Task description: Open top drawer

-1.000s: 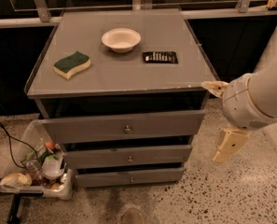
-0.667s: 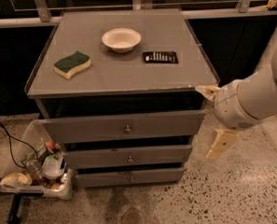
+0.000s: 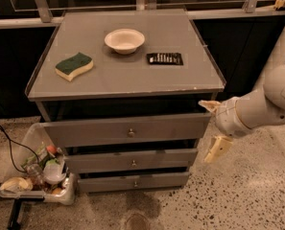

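The top drawer (image 3: 94, 132) is the widest grey front of the cabinet, with a small round metal knob (image 3: 131, 133) at its centre. It stands a little forward of the cabinet frame, with a dark gap above it. My gripper (image 3: 213, 127) is at the drawer's right end, on a white arm that comes in from the right. Its cream fingers are spread wide, one fingertip (image 3: 208, 105) level with the drawer's top corner and the other lower down beside the middle drawer. It holds nothing.
Two slimmer drawers (image 3: 132, 160) sit below. On the cabinet top lie a white bowl (image 3: 124, 40), a green-and-yellow sponge (image 3: 74, 65) and a black flat object (image 3: 164, 58). A clear bin of rubbish (image 3: 39, 169) stands at the lower left, with a cable beside it. A rail runs behind the cabinet.
My gripper and arm have moved left, closer to the right end of the top drawer. The drawer and the things on top have not moved.
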Motion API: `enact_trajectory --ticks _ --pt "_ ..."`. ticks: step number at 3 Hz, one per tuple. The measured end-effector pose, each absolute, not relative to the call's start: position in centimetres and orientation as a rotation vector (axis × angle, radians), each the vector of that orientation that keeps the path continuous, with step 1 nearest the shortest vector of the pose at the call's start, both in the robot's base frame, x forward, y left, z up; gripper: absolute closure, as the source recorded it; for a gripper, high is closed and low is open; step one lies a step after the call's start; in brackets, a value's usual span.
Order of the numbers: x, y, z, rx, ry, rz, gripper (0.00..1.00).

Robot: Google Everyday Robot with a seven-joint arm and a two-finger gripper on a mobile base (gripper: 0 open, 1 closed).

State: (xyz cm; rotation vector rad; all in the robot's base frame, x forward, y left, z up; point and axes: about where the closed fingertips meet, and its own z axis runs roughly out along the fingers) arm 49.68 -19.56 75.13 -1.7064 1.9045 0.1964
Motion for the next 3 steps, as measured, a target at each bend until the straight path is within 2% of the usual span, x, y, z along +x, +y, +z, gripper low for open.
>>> enact_trajectory --ticks 1,3 --pt "51.7 -19.0 71.4 -1.695 1.891 0.290 0.00" --pt "53.6 -16.9 71.0 -1.709 1.801 0.340 0.00"
